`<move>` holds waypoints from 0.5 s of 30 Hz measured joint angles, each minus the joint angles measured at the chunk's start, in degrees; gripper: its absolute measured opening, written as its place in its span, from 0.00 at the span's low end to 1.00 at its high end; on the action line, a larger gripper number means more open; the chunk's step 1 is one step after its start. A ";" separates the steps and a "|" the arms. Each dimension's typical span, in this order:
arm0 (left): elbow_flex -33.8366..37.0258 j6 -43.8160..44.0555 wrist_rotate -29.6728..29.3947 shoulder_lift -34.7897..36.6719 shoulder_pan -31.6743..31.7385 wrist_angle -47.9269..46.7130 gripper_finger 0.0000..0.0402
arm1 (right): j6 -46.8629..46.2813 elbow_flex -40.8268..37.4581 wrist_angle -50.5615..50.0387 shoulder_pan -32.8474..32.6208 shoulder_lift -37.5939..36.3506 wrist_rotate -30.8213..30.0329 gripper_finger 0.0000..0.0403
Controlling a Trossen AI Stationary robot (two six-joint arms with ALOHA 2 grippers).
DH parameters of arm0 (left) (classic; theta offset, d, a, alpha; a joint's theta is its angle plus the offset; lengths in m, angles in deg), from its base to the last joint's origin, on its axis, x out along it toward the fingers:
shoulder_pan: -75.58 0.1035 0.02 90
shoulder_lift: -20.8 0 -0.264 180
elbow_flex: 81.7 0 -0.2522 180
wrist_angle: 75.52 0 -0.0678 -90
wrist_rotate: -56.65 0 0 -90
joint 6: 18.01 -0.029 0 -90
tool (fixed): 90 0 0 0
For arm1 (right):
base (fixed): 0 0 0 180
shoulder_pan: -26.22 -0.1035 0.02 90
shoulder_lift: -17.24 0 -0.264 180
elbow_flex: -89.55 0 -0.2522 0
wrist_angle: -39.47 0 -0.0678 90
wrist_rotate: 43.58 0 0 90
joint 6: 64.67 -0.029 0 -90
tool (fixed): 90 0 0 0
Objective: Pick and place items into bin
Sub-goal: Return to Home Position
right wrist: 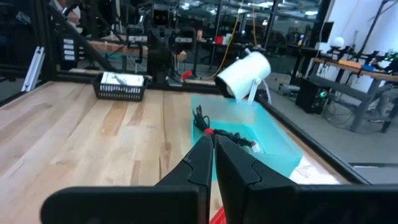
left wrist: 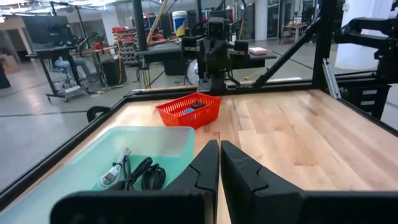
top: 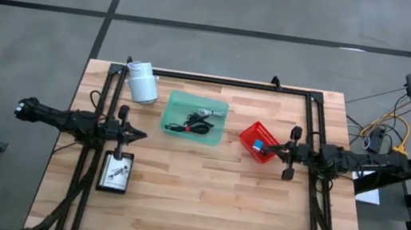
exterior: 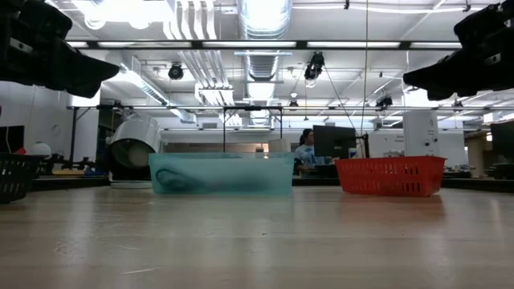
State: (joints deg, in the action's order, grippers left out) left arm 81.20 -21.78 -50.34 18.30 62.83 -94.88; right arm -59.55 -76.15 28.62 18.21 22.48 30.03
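Note:
A teal bin (top: pixel 195 117) at the table's middle holds black cables (top: pixel 188 126) and a silver cable (top: pixel 204 115); the left wrist view shows them lying on its floor (left wrist: pixel 134 174). To its right, a red basket (top: pixel 257 141) holds a small blue block (top: pixel 260 147). A black tray (top: pixel 115 172) near the left arm carries white printed packets (top: pixel 117 170). My left gripper (top: pixel 138 134) hovers shut left of the teal bin. My right gripper (top: pixel 273 149) hovers shut beside the red basket. Both sit high above the table in the low view (exterior: pixel 76 68) (exterior: pixel 434 76).
A white cylindrical roll (top: pixel 141 82) stands on the table's far left part, left of the teal bin (right wrist: pixel 249 140). A black frame (top: pixel 218 80) runs along the table's far edge and sides. Bare wood (top: pixel 209 204) fills the near half. A person (exterior: pixel 303 148) sits far behind the table.

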 joint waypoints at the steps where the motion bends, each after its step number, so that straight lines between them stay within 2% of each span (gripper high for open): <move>1: -0.01 -0.01 0.00 0.05 0.00 -0.07 0.00 | 0.13 -0.01 0.29 0.00 -0.33 -0.26 0.02; 10: -0.94 1.84 0.24 0.89 0.00 -4.12 0.00 | -2.17 2.67 -8.31 0.00 -4.02 -0.25 0.02; 15: -0.94 1.85 0.28 0.93 0.00 -4.18 0.00 | -2.99 2.72 -8.13 0.00 -4.87 -0.06 0.02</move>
State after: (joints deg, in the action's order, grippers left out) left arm 80.26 -19.93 -50.06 19.23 62.83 -99.06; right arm -62.54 -73.42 20.49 18.21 17.62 29.97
